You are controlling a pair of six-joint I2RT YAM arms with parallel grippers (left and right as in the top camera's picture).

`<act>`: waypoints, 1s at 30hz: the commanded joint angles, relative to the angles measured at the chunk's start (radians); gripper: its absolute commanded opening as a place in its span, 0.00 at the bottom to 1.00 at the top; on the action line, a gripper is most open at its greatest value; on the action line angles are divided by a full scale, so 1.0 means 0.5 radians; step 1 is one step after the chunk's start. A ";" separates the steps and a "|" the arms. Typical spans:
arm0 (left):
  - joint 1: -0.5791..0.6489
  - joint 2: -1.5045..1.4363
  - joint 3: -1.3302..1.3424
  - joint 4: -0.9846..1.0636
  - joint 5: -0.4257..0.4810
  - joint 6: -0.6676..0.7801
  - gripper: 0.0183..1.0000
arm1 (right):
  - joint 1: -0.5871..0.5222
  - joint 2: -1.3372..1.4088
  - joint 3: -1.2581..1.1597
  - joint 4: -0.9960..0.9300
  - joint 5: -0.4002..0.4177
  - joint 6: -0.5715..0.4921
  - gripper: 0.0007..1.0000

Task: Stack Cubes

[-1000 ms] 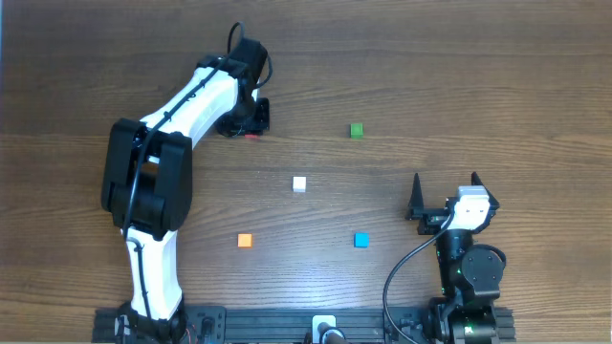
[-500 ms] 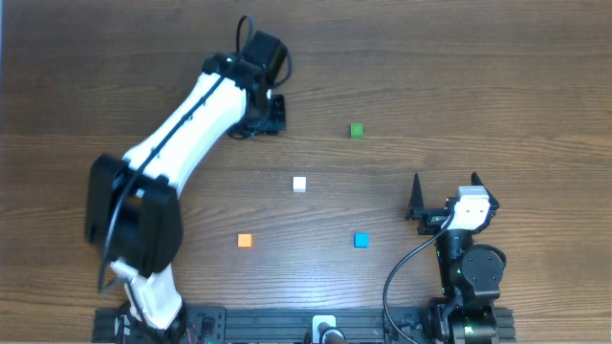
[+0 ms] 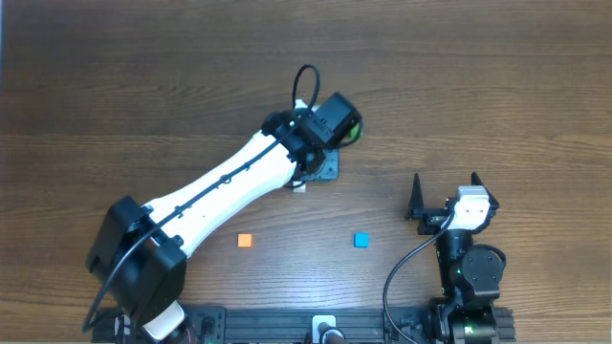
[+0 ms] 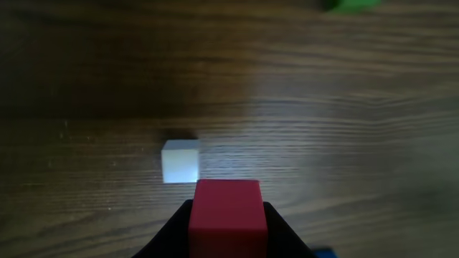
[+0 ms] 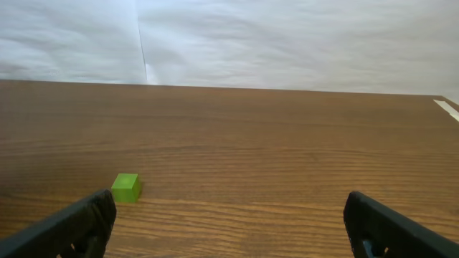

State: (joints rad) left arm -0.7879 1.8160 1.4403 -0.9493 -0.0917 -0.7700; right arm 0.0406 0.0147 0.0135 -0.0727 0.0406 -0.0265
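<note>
Wooden bench [image 3: 497,76]. Within the last second we see the left hand [image 3: 323,164] swing from left of centre to mid-bench, clamped on a red cube [image 4: 228,215], now hanging near the white cube [image 4: 180,161]. Stacking looks next.

Text, labels, brands: none legible.
Numbers, signs: none legible.
</note>
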 commanded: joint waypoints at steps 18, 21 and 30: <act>0.067 0.155 -0.207 0.127 -0.037 -0.153 0.02 | -0.011 -0.016 -0.017 0.006 0.017 0.006 0.99; 0.067 0.161 -0.207 0.127 -0.037 -0.153 0.02 | -0.011 -0.016 -0.017 0.006 0.017 0.006 0.99; 0.067 0.185 -0.207 0.126 -0.045 -0.152 0.02 | -0.011 -0.016 -0.017 0.006 0.017 0.006 0.99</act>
State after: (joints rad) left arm -0.7597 1.8904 1.3460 -0.8883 -0.0948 -0.8318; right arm 0.0406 0.0147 0.0135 -0.0727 0.0402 -0.0265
